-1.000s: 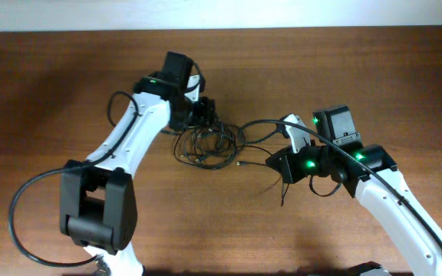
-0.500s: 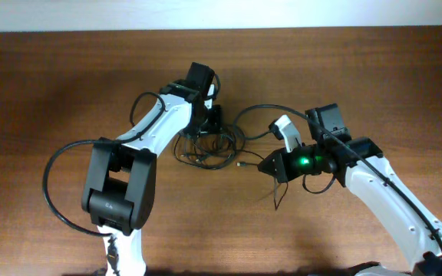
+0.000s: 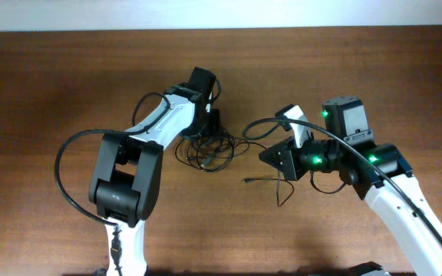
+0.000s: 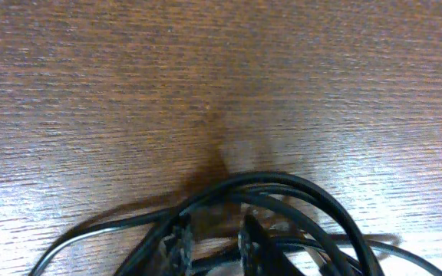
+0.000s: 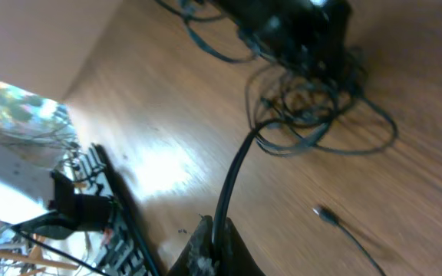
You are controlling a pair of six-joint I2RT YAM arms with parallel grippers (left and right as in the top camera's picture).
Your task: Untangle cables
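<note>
The cables (image 3: 209,149) lie in a loose black tangle on the wooden tabletop (image 3: 67,77), a little toward 9 o'clock of the overhead view's middle. The left jaws come down on the tangle's 12 o'clock edge. In the left wrist view their tips sit at the bottom edge a narrow gap apart, with loops curling around and between them; whether they pinch anything cannot be told. The right jaws stand apart from the tangle at its 3 o'clock, pressed together on a single strand (image 5: 232,176) that runs from them to the heap. One plug end (image 3: 245,182) lies loose on the wood toward the tangle's 5 o'clock
</note>
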